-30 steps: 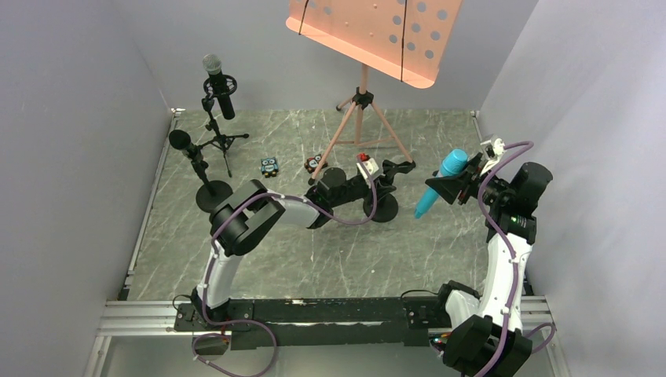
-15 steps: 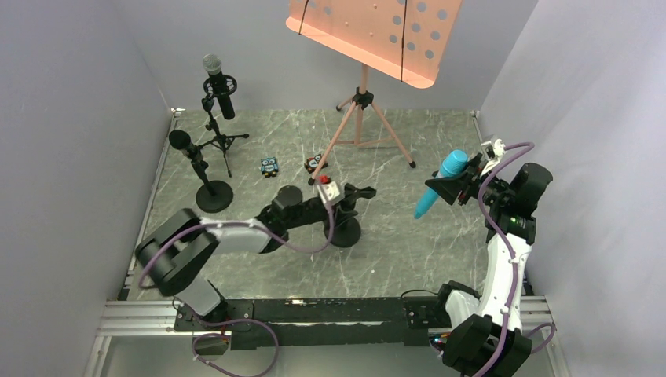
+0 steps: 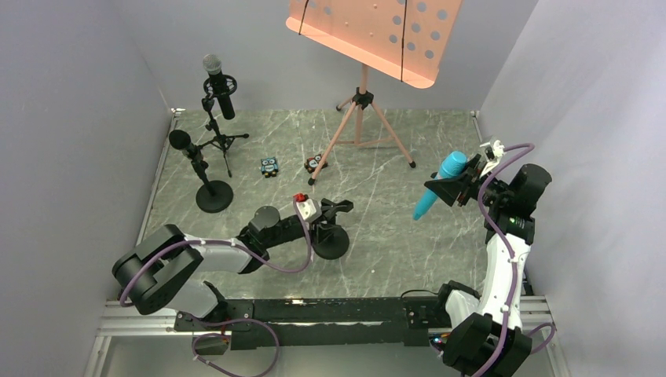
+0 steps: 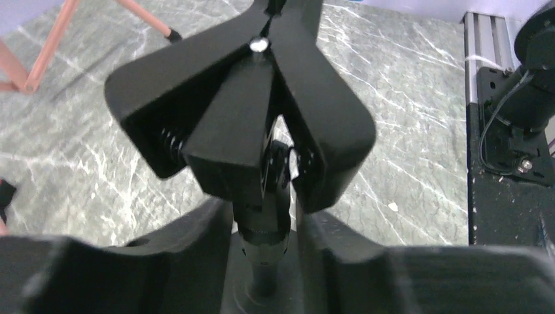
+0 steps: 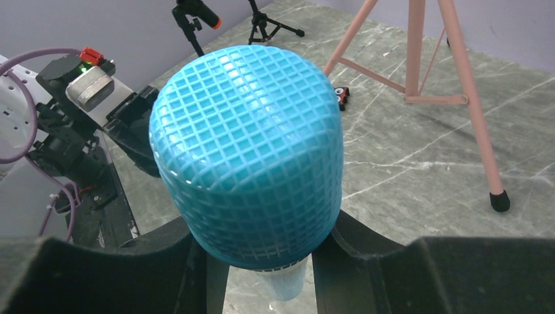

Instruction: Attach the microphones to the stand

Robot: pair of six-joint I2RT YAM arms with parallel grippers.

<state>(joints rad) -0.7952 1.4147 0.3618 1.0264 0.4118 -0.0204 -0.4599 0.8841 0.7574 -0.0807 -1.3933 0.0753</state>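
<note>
Since the earlier frames the left arm has pulled back toward the lower left of the top view, and the small stand [image 3: 331, 244] came with it. Its round base now sits on the worktop [image 3: 408, 243] a little below the centre of the frame. The left end effector [image 4: 263, 258] is opening around this stand's stem, just under the clip [image 4: 242, 111], which stands upright above the fingers.

The right arm has not moved. The right end effector [image 3: 457, 187] is closed on the blue mic [image 5: 249, 150] and holds it in the air at the right of the frame, tilted, with the mesh head up and the tail pointing down-left.

At the upper left, the silver-head mic [image 3: 219, 86] sits in a tripod stand [image 3: 222, 141], and the black mic [image 3: 187, 147] sits on a round stand [image 3: 214, 196]. Two owls [image 3: 269, 166] lie near the feet of the pink music stand [image 3: 369, 27].
</note>
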